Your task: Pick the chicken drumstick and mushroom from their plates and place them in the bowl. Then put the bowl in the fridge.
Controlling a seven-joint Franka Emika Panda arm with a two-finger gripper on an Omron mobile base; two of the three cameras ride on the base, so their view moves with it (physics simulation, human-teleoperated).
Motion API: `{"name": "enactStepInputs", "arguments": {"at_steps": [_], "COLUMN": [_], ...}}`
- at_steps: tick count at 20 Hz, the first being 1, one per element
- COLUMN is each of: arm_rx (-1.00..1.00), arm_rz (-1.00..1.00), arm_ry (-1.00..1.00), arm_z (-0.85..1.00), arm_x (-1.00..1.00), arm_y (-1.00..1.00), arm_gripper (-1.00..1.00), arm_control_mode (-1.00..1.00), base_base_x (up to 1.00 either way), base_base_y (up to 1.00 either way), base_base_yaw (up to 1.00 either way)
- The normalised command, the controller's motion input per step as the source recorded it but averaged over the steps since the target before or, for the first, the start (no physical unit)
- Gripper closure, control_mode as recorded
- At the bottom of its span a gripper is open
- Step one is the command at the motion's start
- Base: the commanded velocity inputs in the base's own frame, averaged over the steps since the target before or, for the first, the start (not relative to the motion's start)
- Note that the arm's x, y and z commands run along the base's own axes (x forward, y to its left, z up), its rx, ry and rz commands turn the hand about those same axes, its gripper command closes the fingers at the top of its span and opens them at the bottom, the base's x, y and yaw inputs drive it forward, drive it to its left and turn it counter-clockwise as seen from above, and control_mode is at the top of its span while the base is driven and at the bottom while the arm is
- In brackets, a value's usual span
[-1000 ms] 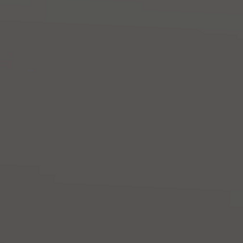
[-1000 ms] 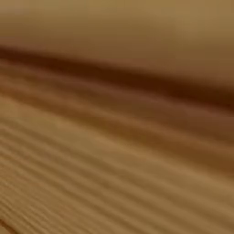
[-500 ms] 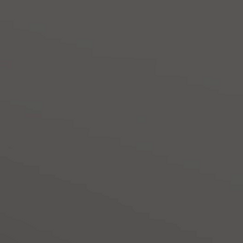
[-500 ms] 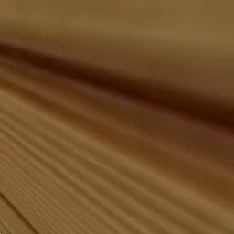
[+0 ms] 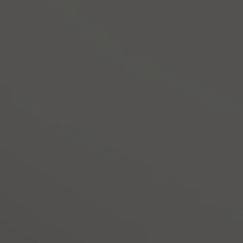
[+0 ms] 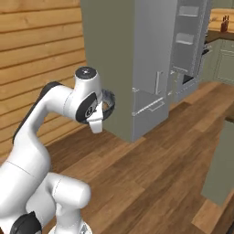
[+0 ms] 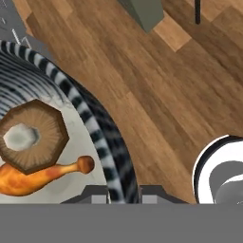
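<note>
Gripper (image 7: 124, 194) fingertips straddle the striped rim of the bowl (image 7: 102, 137) at 6 o'clock in the hand view, one dark tip on each side of the wall, clamped onto it. Inside the bowl, at 9 o'clock from the fingers, the mushroom (image 7: 31, 135) lies cap-down with its pale stem end showing, and the chicken drumstick (image 7: 38, 178) rests just below it, touching it, bone end pointing toward the rim. Beyond the bowl, wooden floor (image 7: 156, 95) runs out to 12 o'clock.

From the right base view, the white arm (image 6: 50, 119) rises at 8 o'clock and bends at mid-frame, the bowl (image 6: 108, 103) tucked at its wrist, mostly hidden behind the hand. Past it, toward 1 o'clock, stands the fridge (image 6: 132, 59), its door (image 6: 189, 41) swung open with pale inner shelves showing. Plank wall (image 6: 36, 50) fills 10 o'clock. A flat grey surface (image 5: 121, 121) spans the left base view.
</note>
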Motion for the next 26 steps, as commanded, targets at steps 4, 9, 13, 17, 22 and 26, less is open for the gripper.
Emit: {"name": "enactStepInputs", "arguments": {"at_steps": [4, 9, 13, 17, 22, 26], "arm_rx": [0.0, 0.0, 0.0, 0.0, 0.0, 0.0], "arm_rz": [0.0, 0.0, 0.0, 0.0, 0.0, 0.0], "arm_ry": [0.0, 0.0, 0.0, 0.0, 0.0, 0.0], "arm_z": [0.0, 0.0, 0.0, 0.0, 0.0, 0.0], "arm_x": [0.0, 0.0, 0.0, 0.0, 0.0, 0.0], "arm_y": [0.0, 0.0, 0.0, 0.0, 0.0, 0.0], "arm_gripper": [1.0, 1.0, 1.0, 1.0, 1.0, 1.0], "arm_control_mode": [1.0, 1.0, 1.0, 1.0, 1.0, 1.0], "base_base_x": [1.0, 0.93, 0.73, 0.93, 0.94, 0.56], "base_base_y": [0.0, 0.0, -0.01, 0.0, 0.03, 0.43], "base_base_yaw": [-0.02, -0.11, -0.12, -0.16, -0.36, -0.6]}}
